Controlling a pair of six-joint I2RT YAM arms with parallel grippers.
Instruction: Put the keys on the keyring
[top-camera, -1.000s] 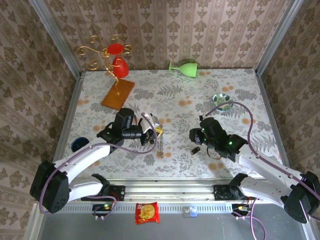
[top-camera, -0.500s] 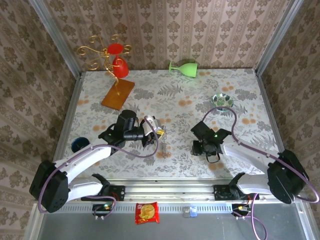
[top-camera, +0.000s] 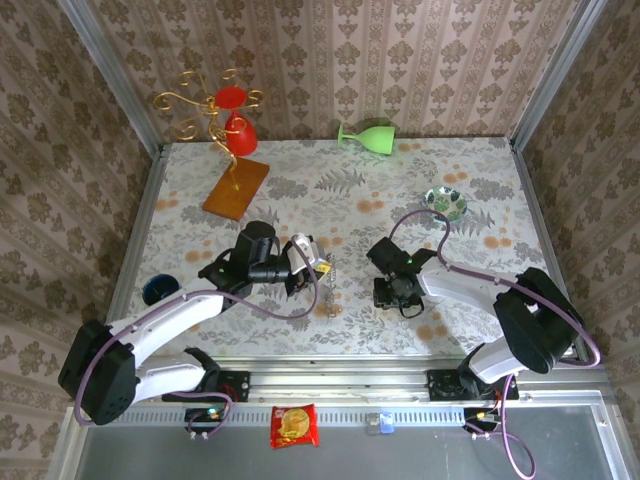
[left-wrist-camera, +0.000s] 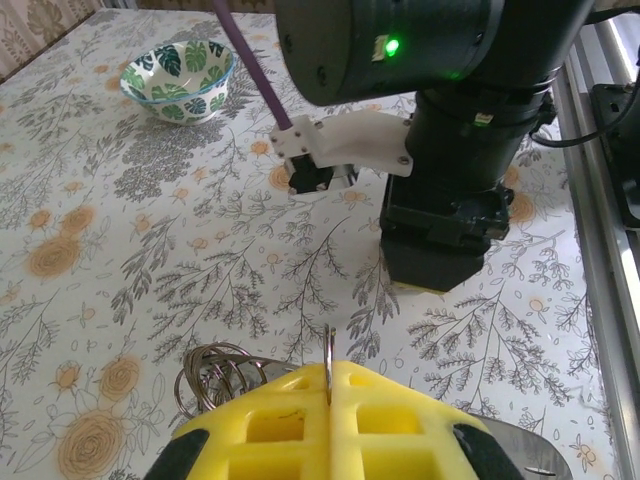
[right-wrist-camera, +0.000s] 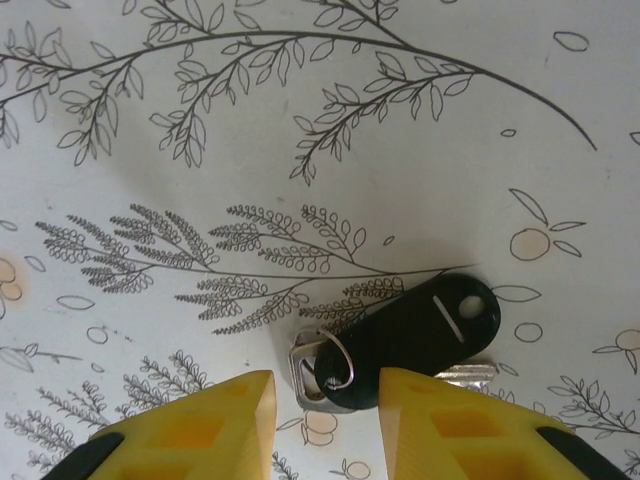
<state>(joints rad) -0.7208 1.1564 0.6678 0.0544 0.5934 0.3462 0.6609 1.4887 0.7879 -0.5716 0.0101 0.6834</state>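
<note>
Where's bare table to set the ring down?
The widest bare cloth is mid-table, bordered by the wooden stand base, green goblet and patterned bowl. The far right corner behind the bowl is free too. Crowded: the near strip between left pincer and right pincer, around the black key.

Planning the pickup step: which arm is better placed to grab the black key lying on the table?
Right, most likely. The right gripper hangs open just above the black-headed key, straddling its ringed end. The left gripper is shut on the keyring, well away from that key.
</note>
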